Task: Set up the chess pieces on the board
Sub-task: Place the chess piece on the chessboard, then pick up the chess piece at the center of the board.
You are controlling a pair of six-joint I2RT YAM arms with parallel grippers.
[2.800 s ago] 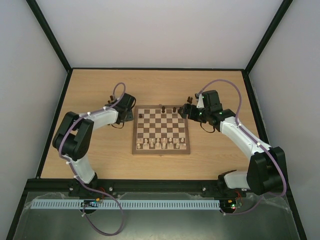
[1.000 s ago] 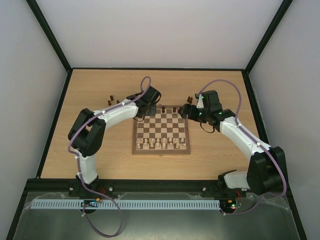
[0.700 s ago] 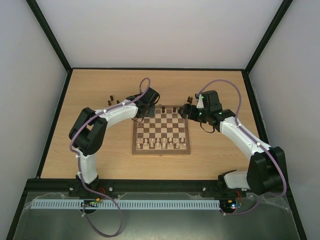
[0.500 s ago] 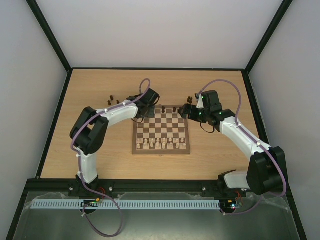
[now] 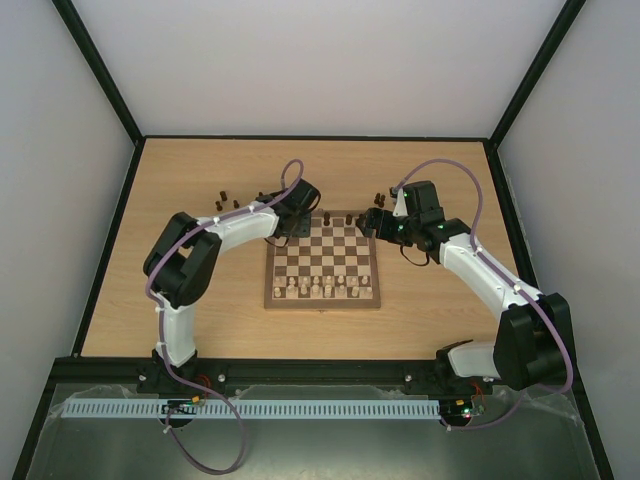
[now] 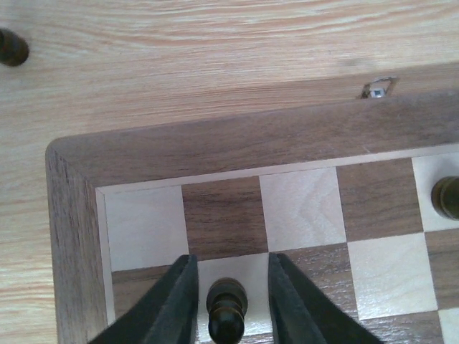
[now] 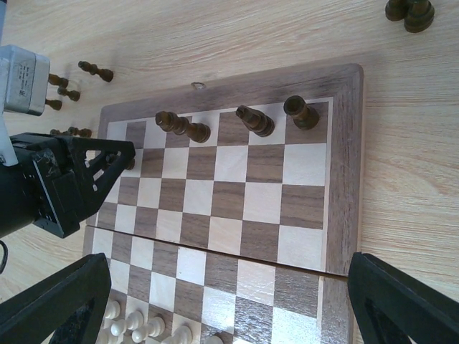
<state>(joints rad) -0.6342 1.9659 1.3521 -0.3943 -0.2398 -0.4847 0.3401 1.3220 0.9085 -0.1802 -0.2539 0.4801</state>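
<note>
- While the dark pawn (image 6: 226, 314) stands upright between the fingers of the left gripper (image 6: 230, 264), a sliver of pale square shows on either side of it. I judge the step in hand to be the release: this gripper is slackened, not pinching.
- The pawn rests on the board (image 6: 215, 147), one row behind the corner squares that lie just ahead of the gripper, and it looks fairly centred on its square.
- To finish well, part the fingers evenly and a little wider before lifting (a dragging pad could tip so small a piece), then rise straight up rather than sideways.
- Another dark piece (image 6: 448, 197) stands ahead and to the right of the gripper, so the retreat should avoid that side.
- The right gripper (image 7: 226, 269) is spread wide and holds nothing. Three dark pieces (image 7: 254, 120) stand ahead of it on the far row.
- More loose pieces (image 7: 72, 93) lie on the desk (image 7: 215, 43), ahead and to the left of the right gripper, so much of the setting-up likely remains.
</note>
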